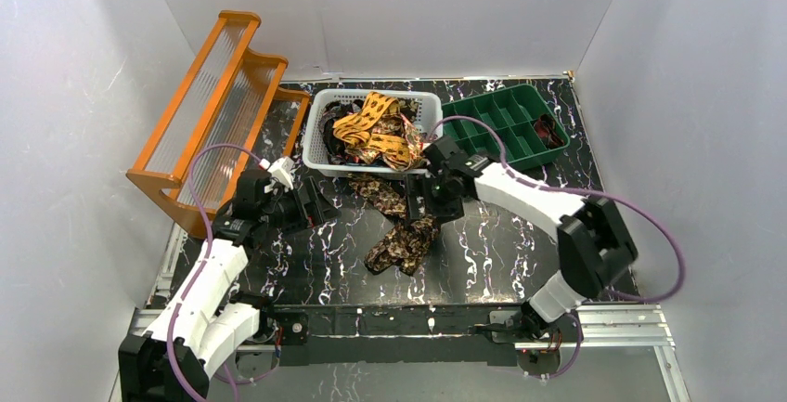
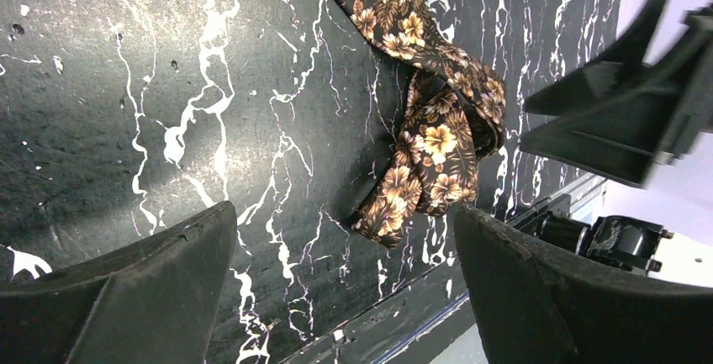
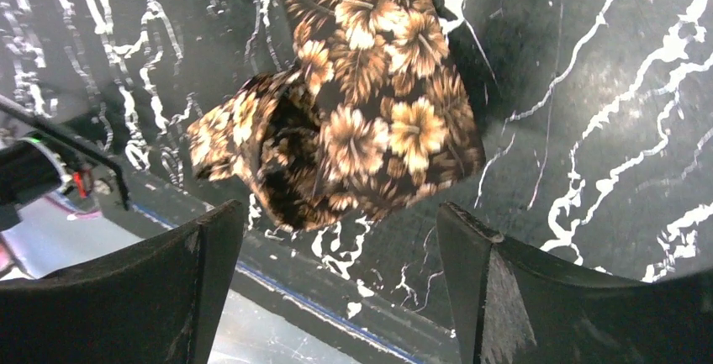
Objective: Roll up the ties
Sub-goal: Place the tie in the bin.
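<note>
The brown floral tie [image 1: 401,231] lies crumpled on the table [image 1: 501,235], one end by the white basket [image 1: 314,142] heaped with other ties [image 1: 376,133]; the right gripper [image 3: 332,229] hangs over it, jaws spread wide, empty; the left gripper [image 2: 345,221], likewise wide open and empty, hovers just beside.

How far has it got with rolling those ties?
Barely started. One brown floral tie lies crumpled on the table, unrolled. Nothing is held: the left gripper and right gripper are both open, the right above that tie. Left: rolling it, plus the ties in the white basket.
</note>
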Tool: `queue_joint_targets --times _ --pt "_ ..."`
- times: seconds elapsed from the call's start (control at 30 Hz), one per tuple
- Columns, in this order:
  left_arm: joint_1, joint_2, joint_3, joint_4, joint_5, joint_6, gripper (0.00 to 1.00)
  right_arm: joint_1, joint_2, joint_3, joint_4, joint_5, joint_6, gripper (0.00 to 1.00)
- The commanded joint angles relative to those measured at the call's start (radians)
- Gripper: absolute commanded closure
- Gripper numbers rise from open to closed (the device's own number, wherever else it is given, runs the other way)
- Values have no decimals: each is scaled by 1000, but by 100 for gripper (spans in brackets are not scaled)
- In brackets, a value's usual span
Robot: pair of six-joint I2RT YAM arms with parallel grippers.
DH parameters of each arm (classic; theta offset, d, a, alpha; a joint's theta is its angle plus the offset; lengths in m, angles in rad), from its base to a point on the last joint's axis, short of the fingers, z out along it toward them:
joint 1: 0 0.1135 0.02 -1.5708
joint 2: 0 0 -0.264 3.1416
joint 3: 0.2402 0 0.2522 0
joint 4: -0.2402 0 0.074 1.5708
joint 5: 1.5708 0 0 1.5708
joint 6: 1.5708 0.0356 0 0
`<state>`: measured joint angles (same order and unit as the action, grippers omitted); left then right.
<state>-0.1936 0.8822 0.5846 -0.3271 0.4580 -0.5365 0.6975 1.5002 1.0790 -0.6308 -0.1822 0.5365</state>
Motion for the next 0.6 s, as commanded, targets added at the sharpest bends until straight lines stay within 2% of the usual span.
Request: queue_joint_targets --times 0.0,0.17,0.23,0.3,0.4,0.5,0.57 --pt "-4 -27 -2 30 10 -22 2 38 124 105 49 85 -55 8" --pt "-4 -43 -6 25 7 -28 1 72 227 143 21 248 -102 12" --pt "-4 -43 -5 24 9 -27 1 84 241 132 17 295 -117 19" --pt "-4 -43 -1 18 8 -21 2 99 241 105 44 298 -136 21" --pt "-4 -43 1 17 5 -19 2 115 256 91 46 357 -153 33" --pt "-4 -39 5 13 6 -15 2 115 272 108 7 381 -150 56" --pt "-4 -41 8 11 3 -14 2 115 245 103 14 362 -124 77"
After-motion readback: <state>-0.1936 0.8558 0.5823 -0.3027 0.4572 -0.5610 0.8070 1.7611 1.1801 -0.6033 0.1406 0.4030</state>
